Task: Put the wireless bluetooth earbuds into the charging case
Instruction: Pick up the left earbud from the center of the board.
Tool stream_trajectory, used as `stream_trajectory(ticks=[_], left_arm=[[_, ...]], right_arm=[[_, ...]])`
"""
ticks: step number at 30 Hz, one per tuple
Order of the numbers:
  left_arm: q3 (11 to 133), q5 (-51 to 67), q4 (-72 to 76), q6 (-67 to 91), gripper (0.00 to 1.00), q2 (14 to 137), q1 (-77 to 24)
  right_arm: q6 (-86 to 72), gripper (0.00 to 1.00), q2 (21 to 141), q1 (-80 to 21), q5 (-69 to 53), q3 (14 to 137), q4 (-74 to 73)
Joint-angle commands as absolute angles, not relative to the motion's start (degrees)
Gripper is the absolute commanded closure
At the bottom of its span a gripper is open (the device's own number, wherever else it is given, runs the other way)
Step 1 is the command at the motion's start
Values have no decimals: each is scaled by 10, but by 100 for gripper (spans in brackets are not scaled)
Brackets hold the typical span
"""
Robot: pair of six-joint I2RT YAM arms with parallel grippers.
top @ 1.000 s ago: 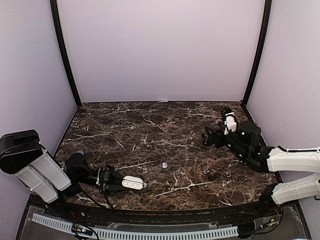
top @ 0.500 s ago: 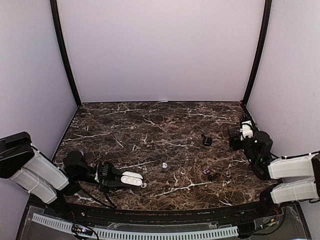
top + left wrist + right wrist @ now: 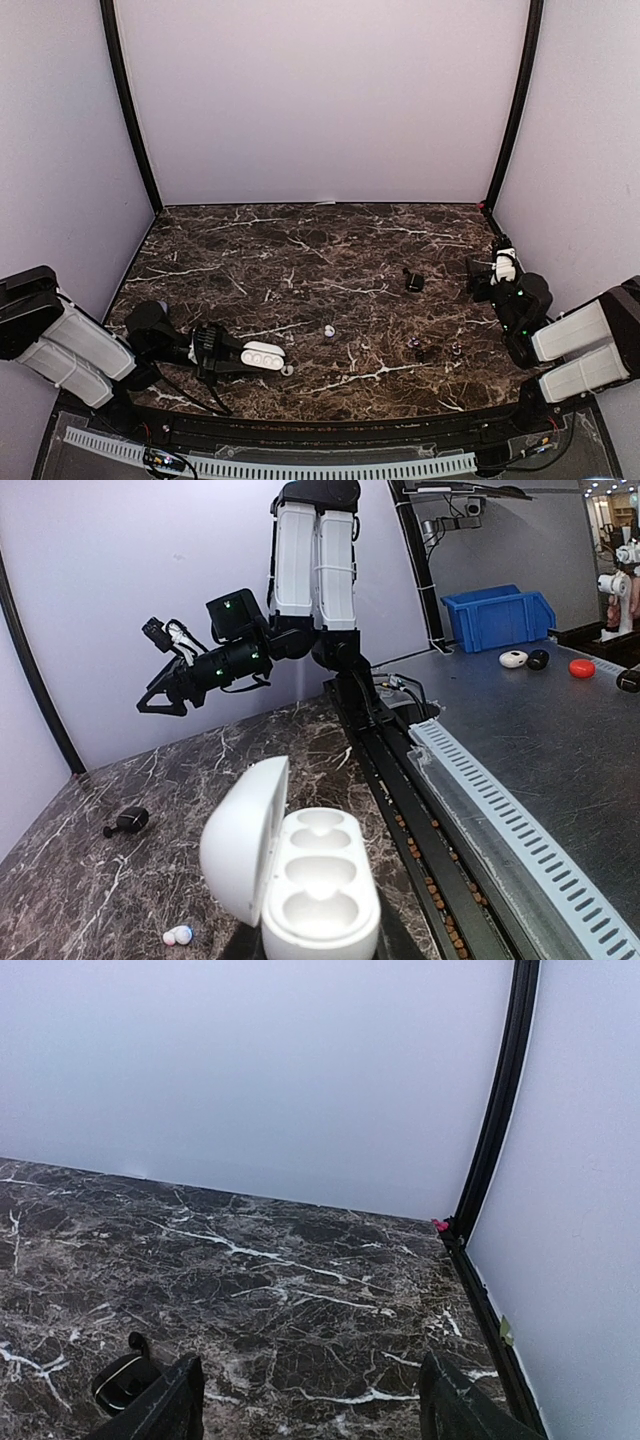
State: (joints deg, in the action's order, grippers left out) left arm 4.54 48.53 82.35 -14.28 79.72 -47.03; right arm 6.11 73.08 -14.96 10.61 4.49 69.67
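**Left tool (image 3: 243,358) clamped on the open charging case (image 3: 318,882); right tool (image 3: 310,1368) released and empty.**

At the near left of the counter (image 3: 300,250), the left tool is raised and grips the white charging case by its base. The lid (image 3: 245,838) stands up on one side, and the four moulded wells inside show nothing in them. Just beyond the case, a white earbud (image 3: 329,331) lies loose on the counter, clear of the case. To its right, two small dark earbuds (image 3: 415,345) lie near each other, also loose. Farther back, a dark rounded object (image 3: 414,282) rests on the counter, and what it is cannot be told. To the right of that object, near the right wall, the right tool has its fingers spread wide apart with only bare counter between them.
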Motion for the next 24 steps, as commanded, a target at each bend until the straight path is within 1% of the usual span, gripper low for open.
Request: stream_trajectory(ticks=[1, 6, 12, 14, 17, 24], left_arm=[[52, 481, 805, -144, 100, 775, -468], [50, 467, 800, -147, 100, 774, -468], [50, 465, 818, -138, 100, 790, -468], [50, 465, 819, -138, 100, 792, -468], [50, 465, 819, -140, 100, 793, -467], [49, 464, 822, -137, 100, 794, -462]], right_arm=[[51, 28, 729, -140, 72, 52, 729], [52, 28, 723, -140, 70, 39, 746], [72, 28, 719, -140, 58, 42, 733], [86, 28, 718, -139, 73, 43, 723], [93, 28, 736, -136, 77, 46, 745], [97, 28, 761, -119, 64, 67, 743]])
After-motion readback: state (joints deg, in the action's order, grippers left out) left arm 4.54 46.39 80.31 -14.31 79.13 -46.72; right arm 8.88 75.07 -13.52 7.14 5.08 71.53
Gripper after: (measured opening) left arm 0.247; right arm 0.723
